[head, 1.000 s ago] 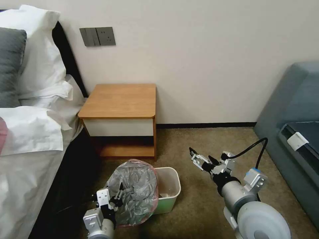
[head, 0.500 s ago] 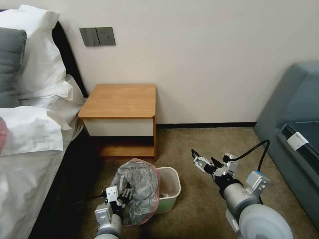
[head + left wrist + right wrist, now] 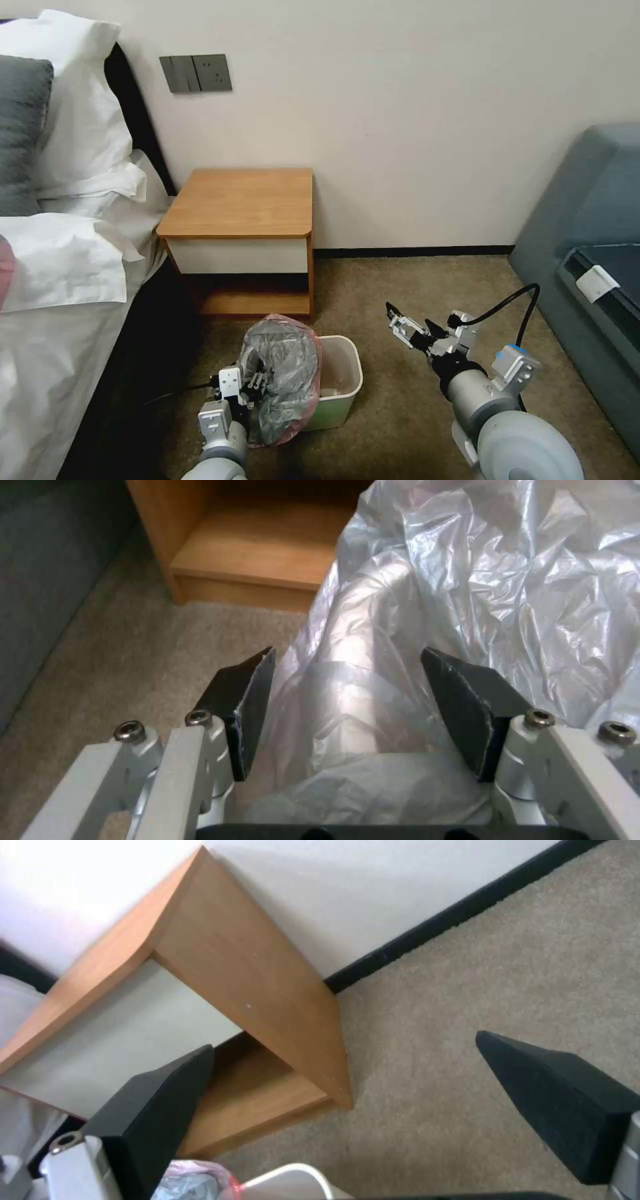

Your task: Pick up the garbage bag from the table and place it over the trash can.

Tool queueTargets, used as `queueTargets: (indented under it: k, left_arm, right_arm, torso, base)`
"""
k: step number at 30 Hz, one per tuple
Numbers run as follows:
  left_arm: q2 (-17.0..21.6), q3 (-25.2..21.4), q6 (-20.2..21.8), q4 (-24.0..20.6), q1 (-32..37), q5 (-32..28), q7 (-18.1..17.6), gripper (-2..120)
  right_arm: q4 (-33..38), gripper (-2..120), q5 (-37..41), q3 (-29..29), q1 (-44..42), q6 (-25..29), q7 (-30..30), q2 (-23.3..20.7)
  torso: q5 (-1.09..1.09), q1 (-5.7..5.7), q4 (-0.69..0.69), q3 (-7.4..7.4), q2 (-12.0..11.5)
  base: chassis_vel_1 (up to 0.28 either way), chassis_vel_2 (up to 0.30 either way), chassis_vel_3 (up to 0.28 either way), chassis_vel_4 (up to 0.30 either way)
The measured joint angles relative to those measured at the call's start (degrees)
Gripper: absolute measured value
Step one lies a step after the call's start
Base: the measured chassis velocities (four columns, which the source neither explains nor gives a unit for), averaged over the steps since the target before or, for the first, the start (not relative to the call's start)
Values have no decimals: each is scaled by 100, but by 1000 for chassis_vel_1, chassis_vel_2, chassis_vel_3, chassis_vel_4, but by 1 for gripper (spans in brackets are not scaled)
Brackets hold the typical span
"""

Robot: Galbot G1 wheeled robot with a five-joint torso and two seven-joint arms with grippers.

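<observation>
Wrinkly grey film of the garbage bag (image 3: 283, 377) is draping over the trash can (image 3: 340, 387) at lower centre, bulging between the left hand's (image 3: 347, 712) spread fingers, so widening the mouth should seat it; the right hand (image 3: 409, 327) is hovering open.

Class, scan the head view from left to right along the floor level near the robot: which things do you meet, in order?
White-sheeted bed → left gripper → wrinkly translucent grey garbage bag → small beige plastic trash can → right gripper → grey-blue upholstered sofa.
</observation>
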Motion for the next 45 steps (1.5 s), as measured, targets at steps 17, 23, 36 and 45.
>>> queueTargets:
  k: [17,23,36,45]
  left_arm:
    - [-33,24,193,75,-76,-116,-20,27]
    - [-9,39,-60,43,16,-148,-2,13]
    - [-107,-266,-2496,64,310,176,782,9]
    - [-144,-424,-3217,-36,436,71,1150,9]
  right_arm:
    - [-90,100,-39,-39,54,2,-7,42]
    - [-62,100,-128,-29,67,2,-182,53]
    - [-72,100,-1173,-746,259,34,-2553,-633]
    - [-1035,100,-1026,-2058,1452,-9,-2618,-296]
  torso:
    - [0,0,1,0,1]
    - [-2,0,0,1,1]
    - [-5,1,-2,2,0]
    - [-2,1,0,1,-1]
  base:
    - [0,0,0,0]
    - [0,0,0,0]
    - [0,0,0,0]
    - [0,0,0,0]
